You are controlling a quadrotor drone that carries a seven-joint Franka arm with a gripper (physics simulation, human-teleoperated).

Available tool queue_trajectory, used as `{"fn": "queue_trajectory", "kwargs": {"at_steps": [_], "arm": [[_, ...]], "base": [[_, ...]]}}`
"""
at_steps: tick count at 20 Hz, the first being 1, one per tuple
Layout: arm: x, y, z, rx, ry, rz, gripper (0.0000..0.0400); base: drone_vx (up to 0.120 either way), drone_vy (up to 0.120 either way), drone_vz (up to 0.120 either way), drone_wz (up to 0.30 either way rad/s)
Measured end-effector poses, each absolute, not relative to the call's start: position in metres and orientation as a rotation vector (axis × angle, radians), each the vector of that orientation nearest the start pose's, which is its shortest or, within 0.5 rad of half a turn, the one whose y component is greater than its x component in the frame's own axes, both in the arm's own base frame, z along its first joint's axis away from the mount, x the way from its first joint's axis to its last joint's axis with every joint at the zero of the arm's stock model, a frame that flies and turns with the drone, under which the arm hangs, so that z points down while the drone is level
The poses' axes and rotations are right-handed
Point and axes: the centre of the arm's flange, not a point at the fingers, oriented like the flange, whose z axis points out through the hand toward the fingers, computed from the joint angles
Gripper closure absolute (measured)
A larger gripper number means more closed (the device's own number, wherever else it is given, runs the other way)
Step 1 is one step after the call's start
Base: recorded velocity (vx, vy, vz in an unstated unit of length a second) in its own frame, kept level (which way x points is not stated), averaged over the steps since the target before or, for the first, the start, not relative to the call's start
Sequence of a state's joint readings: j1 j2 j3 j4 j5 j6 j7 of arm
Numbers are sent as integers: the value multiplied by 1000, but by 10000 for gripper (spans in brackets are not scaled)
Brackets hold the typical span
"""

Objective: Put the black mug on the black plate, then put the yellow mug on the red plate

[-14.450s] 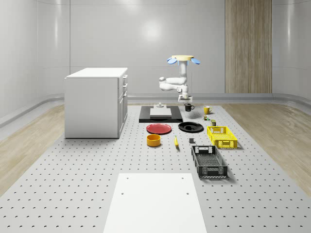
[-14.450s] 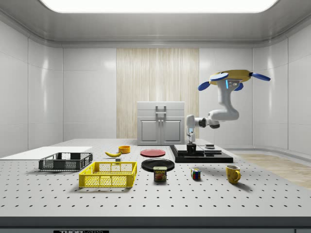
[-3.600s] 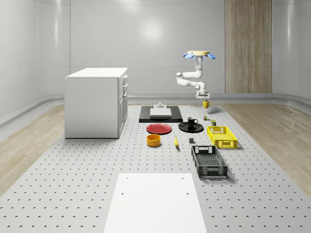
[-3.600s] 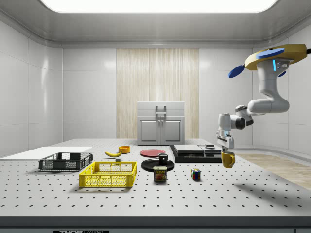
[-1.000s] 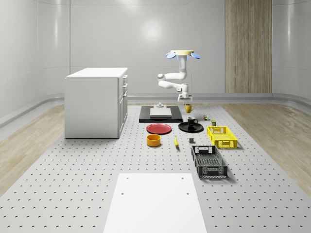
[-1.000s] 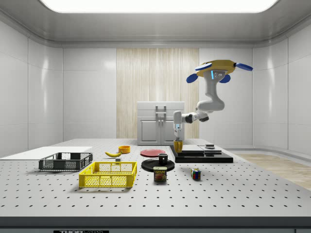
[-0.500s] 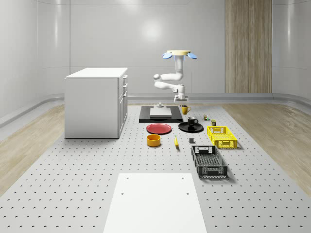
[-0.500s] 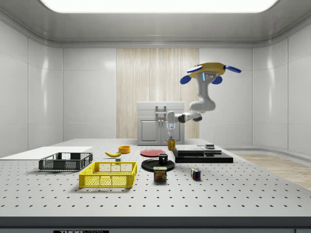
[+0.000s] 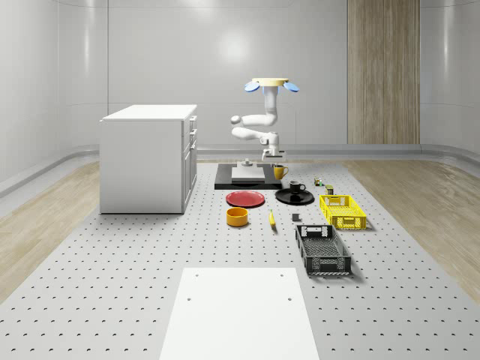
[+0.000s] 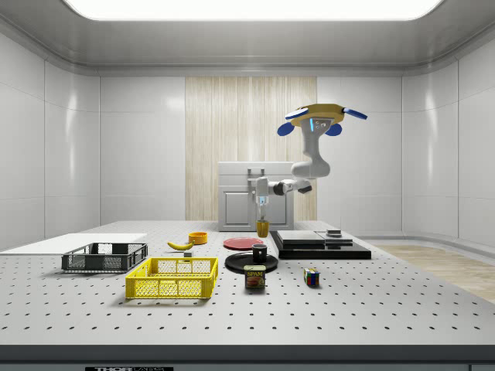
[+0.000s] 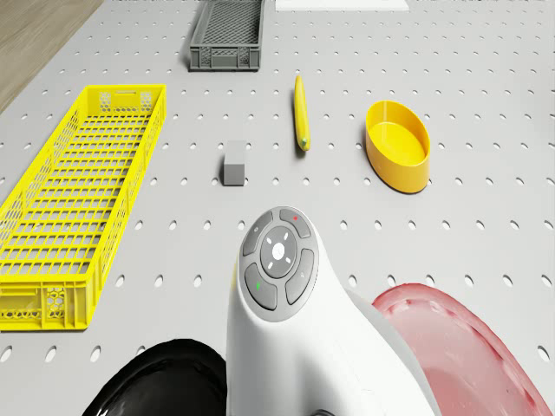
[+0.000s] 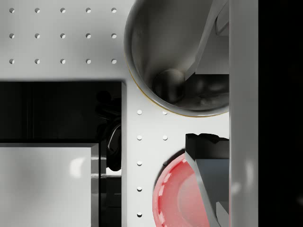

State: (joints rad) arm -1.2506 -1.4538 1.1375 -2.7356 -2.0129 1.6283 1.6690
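Drone [image 9: 270, 84] hovers in the whole-scene view's upper middle, above the black slab [image 9: 248, 176]. Gripper [image 10: 263, 210] clamped on the yellow mug [image 9: 278, 172], hanging clear of the table. Red plate [image 9: 245, 199] sits just down-left of the mug in that view, so that's the heading. Black mug [image 9: 296, 187] already sits on the black plate [image 9: 294, 197], lower right of the carried mug. Orange bowl [image 9: 237, 217] lies beyond the plate, nothing blocks the way.

Drone [image 10: 321, 114] with flat yellow body, four blue rotor discs, small cyan light on its side, glossy white arm [image 10: 308, 171] of rounded joints, grey round button pad with green and red dots on the wrist, above the jaws
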Motion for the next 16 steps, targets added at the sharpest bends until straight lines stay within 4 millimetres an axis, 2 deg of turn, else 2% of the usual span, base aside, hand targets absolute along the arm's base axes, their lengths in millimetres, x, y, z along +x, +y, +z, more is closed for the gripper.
{"fn": "queue_trajectory", "kwargs": {"at_steps": [12, 16], "arm": [[329, 2, 569, 1, -2, 786, 290], [329, 2, 569, 1, -2, 786, 290]], "base": [[120, -120, 0, 0], [0, -120, 0, 0]]}}
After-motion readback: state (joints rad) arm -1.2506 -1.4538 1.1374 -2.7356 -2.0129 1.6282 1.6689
